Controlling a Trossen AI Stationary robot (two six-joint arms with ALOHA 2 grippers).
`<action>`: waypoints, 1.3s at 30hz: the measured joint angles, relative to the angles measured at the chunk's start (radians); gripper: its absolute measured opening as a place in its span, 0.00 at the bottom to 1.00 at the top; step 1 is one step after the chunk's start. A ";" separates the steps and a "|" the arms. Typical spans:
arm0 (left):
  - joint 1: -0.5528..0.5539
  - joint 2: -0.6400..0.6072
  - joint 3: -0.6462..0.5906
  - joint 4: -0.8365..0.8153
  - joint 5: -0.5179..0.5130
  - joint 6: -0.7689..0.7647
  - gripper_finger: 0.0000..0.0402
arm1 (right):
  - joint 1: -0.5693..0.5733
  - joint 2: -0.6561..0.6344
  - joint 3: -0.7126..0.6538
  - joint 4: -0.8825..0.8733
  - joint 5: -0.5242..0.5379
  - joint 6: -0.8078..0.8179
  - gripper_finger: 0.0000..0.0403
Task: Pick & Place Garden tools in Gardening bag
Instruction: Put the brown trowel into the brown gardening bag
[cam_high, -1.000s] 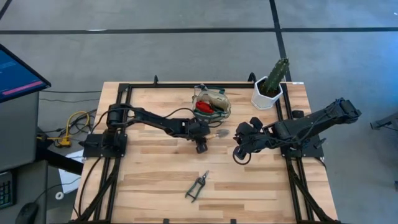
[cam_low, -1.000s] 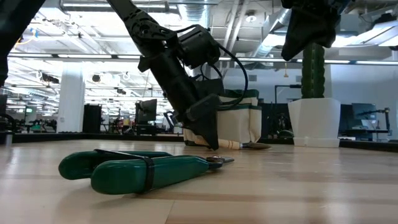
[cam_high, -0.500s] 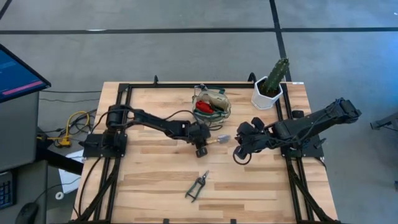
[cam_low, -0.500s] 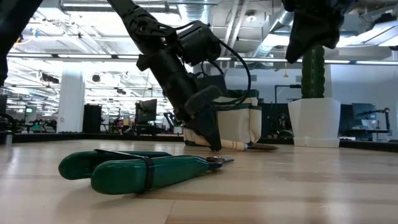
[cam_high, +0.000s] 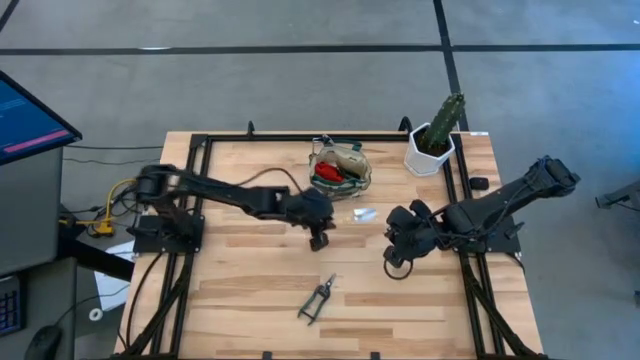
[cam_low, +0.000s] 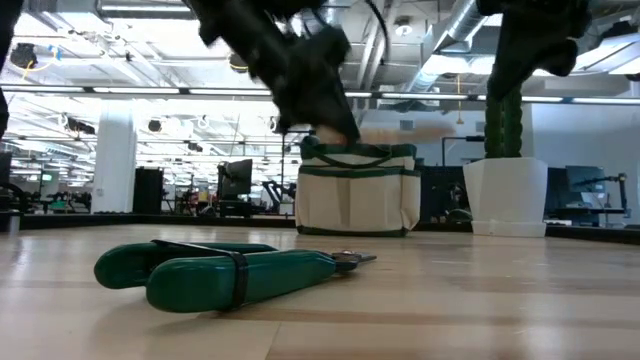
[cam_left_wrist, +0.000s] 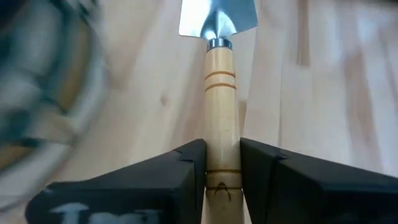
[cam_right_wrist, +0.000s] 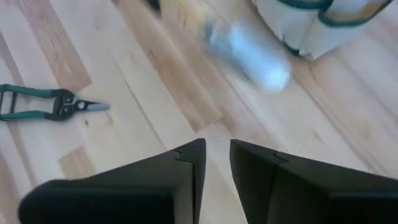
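Observation:
My left gripper is shut on the wooden-handled trowel, in the air in front of the cream gardening bag. The blade points toward the table's right. In the low view the trowel is a blur at the height of the bag's rim. A red thing lies inside the bag. The green-handled pruning shears lie flat near the front edge. My right gripper hovers right of the trowel, empty, its fingers a narrow gap apart. My left gripper pinches the trowel's wooden handle near its free end between its two fingers. The fingers come slanting down from the table's left. The handle runs on forward past them to the blade. The trowel is lifted clear of the table, about level.
A white pot with a green cactus stands at the far right, beside the bag. A black frame runs round the wooden table. Bare wood lies between the shears and the bag.
My left gripper has risen from the table with the trowel, which lay flat in front of the bag and is now lifted clear, up at the bag's rim. My right gripper has gone a little toward the table's right and near edges.

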 joint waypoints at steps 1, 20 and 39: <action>0.000 -0.030 -0.002 -0.003 -0.020 0.000 0.13 | 0.006 0.000 0.000 -0.007 0.000 0.020 0.16; -0.117 -0.405 -0.087 -0.013 -0.717 0.280 0.13 | -0.047 0.001 0.000 0.323 0.058 0.095 0.16; -0.146 -0.398 -0.144 -0.008 -0.788 0.239 0.13 | -0.318 -0.093 -0.051 0.845 -0.205 -0.285 0.16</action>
